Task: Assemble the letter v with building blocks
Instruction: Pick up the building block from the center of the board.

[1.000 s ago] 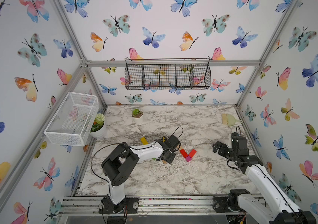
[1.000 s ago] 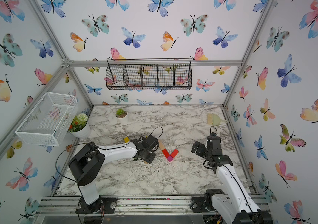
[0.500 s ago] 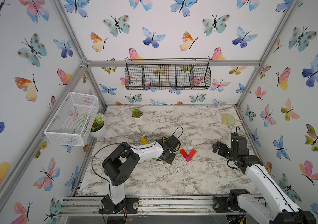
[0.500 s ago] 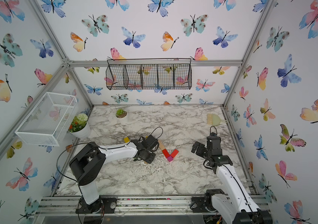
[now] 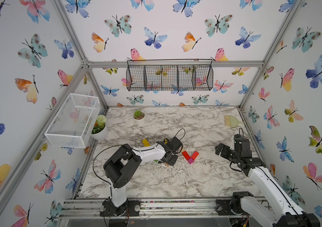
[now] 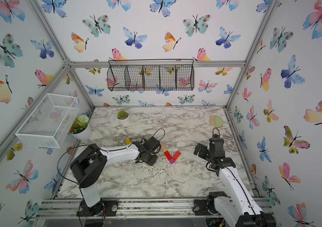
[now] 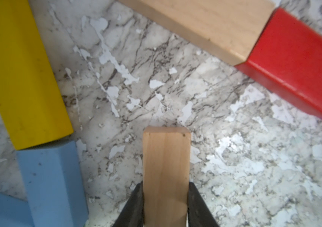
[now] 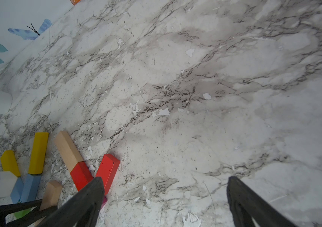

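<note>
My left gripper (image 7: 165,183) is shut on a tan bar (image 7: 166,157) that sticks out past its fingers, low over the marble. In both top views the left gripper (image 5: 169,159) (image 6: 150,160) sits just left of the V. The V is two red bars (image 5: 185,154) (image 5: 195,154) meeting at a magenta cube (image 5: 190,161), with another tan bar (image 8: 67,151) extending the left red bar (image 8: 80,175). Yellow bars (image 8: 38,153), light-blue bars (image 8: 30,188) and a green cube (image 8: 21,213) lie near the left gripper. My right gripper (image 8: 166,178) (image 5: 219,150) is open with nothing in it, right of the V.
Two potted plants (image 5: 139,116) (image 5: 99,127) stand at the back left. A hand brush (image 5: 232,120) lies at the back right. A white mesh basket (image 5: 71,119) juts from the left wall and a black wire basket (image 5: 169,77) hangs on the back wall.
My left gripper's jaws have closed in onto the tan bar. Neither arm has visibly shifted in the top views.
</note>
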Robot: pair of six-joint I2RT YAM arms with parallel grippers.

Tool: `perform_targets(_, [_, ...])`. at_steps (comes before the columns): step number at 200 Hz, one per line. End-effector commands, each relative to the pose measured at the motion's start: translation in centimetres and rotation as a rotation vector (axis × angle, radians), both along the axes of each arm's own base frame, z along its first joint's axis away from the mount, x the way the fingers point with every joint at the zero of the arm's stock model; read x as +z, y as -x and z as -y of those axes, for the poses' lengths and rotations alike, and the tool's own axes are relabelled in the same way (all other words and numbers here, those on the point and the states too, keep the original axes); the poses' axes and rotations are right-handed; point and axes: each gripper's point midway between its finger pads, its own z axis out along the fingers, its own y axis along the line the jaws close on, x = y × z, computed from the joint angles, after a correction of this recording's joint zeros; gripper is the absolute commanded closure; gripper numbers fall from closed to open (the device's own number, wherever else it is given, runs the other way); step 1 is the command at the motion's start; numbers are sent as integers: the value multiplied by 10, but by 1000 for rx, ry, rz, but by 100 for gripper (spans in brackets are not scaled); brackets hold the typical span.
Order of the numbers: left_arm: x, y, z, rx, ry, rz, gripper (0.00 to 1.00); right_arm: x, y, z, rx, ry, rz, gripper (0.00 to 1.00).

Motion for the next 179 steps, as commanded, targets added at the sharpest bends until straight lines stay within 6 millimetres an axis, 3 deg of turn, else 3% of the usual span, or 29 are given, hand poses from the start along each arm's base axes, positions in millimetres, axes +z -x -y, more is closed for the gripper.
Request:
perform_targets(1, [14,-2,0,6,5,27,65,-2,1,0,9,3,-2,0])
perform_targets(107, [48,-10,4,5,45,89,66,-2,2,0,11,2,-2,0])
perform_targets(179, [76,-27,24,-21,76,138,66,-1,3,-1,12,-1,1,0])
